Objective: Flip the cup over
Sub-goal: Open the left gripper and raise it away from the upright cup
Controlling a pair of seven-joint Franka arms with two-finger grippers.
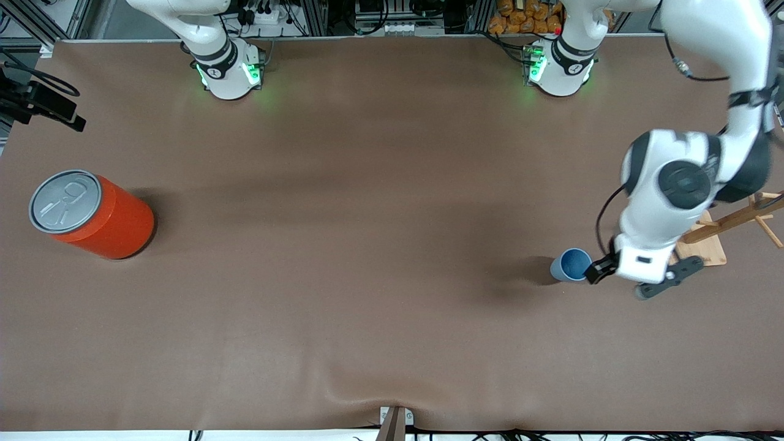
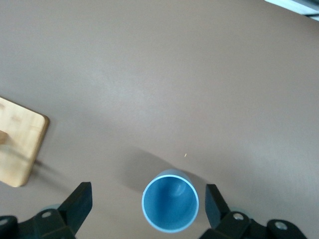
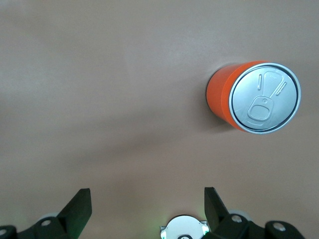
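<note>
Front view: brown table [image 1: 367, 245] mat, cup [image 1: 571, 264] upright, orange can [image 1: 92, 214].

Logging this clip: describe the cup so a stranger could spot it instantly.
Start at the table's left-arm end, by the wooden stand. The cup stands upright, mouth up, well below the left end effector's open fingers. It's small and light blue, unlike the big orange can.

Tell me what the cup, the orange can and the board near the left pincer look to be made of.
Cup: probably plastic; even light-blue wall, thin rim, dull sheen.
Orange can: smooth satin orange body, material unclear; the grey lid looks like brushed metal with an embossed pull-tab.
Board: pale wood, unpainted, faint grain, rounded corners.
</note>
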